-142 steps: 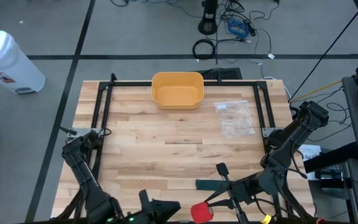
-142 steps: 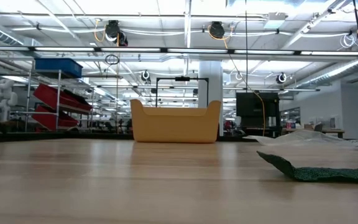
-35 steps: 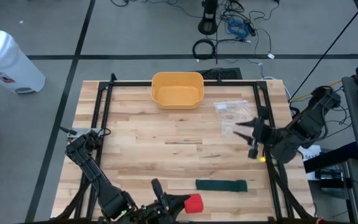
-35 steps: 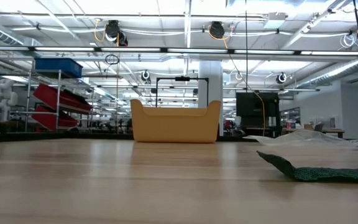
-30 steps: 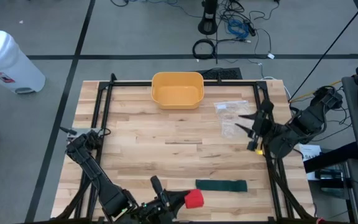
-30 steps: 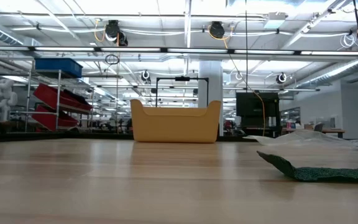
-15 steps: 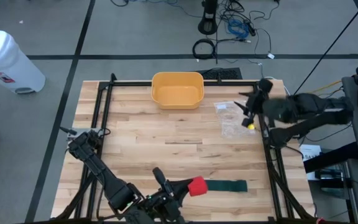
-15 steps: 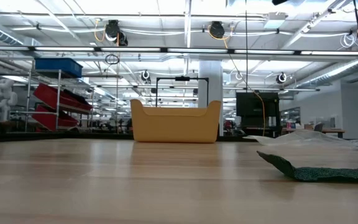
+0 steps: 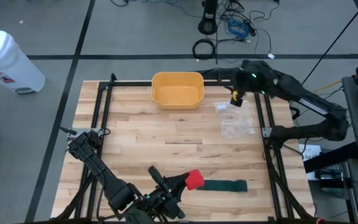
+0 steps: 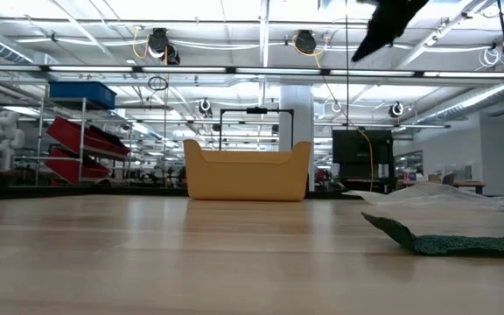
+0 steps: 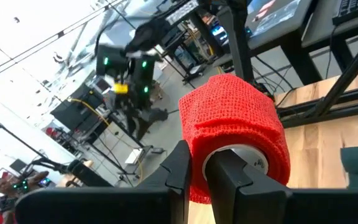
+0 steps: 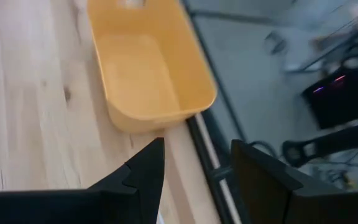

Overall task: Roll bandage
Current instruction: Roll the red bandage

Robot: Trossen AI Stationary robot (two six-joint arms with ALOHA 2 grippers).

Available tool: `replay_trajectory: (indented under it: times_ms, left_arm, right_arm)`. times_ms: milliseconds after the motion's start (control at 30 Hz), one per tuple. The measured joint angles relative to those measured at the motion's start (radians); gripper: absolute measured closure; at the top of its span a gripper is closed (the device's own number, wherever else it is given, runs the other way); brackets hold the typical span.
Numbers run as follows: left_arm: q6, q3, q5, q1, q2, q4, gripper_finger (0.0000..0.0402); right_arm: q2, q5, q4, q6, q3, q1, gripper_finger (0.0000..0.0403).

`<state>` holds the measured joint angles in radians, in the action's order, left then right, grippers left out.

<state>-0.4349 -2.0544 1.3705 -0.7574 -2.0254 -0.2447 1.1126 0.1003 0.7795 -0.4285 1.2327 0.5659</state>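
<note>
A red bandage roll [image 9: 195,180] hangs above the table's near edge with my left gripper [image 9: 188,182] shut on it; the left wrist view shows the roll [image 11: 235,130] close up. A dark green bandage strip [image 9: 224,185] lies flat on the table just right of the roll, and also shows in the low view [image 10: 462,243]. My right gripper [image 9: 237,94] is open, high over the far right of the table beside the yellow bin [image 9: 177,90]; nothing is between its fingers [image 12: 197,171]. My left gripper holds the red roll by its wall at one open end [image 11: 197,146]. One finger [image 11: 229,171] reaches into the pale core and the other [image 11: 180,167] lies outside. The fingers come level from the table's near left. The roll is lifted clear of the table.
A clear plastic bag [image 9: 235,118] lies at the far right, below my right gripper. The yellow bin [image 10: 247,172] stands at the middle of the far edge. A black frame [image 9: 104,106] runs along the table's left, far and right sides. Bare wood fills the middle.
My right gripper has swung from the table's near edge toward the far edge, and is now above the bag beside the yellow bin. My left gripper has turned a little, carrying the red roll slightly toward the far edge. The green strip has stayed put.
</note>
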Motion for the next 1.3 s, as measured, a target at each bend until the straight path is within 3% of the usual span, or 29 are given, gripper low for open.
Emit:
replay_trajectory:
  times_ms: [133,300,500,667,867,1133,1300]
  left_arm:
    - [-0.019,0.000,0.009,0.004,0.008,-0.011,0.0361]
    - [-0.050,0.000,0.026,0.003,0.045,-0.011,0.0361]
    - [-0.045,0.000,-0.048,0.017,0.113,-0.078,0.0361]
    - [0.013,0.000,-0.058,0.039,0.148,-0.207,0.0361]
    - [0.304,0.000,-0.067,0.077,0.170,-0.543,0.0361]
    - [0.932,0.000,-0.287,0.142,0.158,-1.109,0.0361]
    - [1.107,0.100,-0.328,0.147,0.143,-1.169,0.0361]
  right_arm:
    - [0.122,-0.139,0.013,-0.106,0.000,0.107,0.0231]
    - [0.280,-0.222,0.062,-0.177,0.000,0.196,0.0231]
    - [0.455,-0.384,0.081,-0.278,0.000,0.259,0.0231]
    - [0.586,-0.386,0.075,-0.350,0.000,0.266,0.0231]
    - [0.713,-0.316,0.044,-0.337,-0.001,0.267,0.0220]
    - [0.745,-0.311,0.031,-0.224,-0.001,0.257,0.0196]
    - [0.740,-0.311,0.031,-0.194,-0.001,0.240,0.0198]
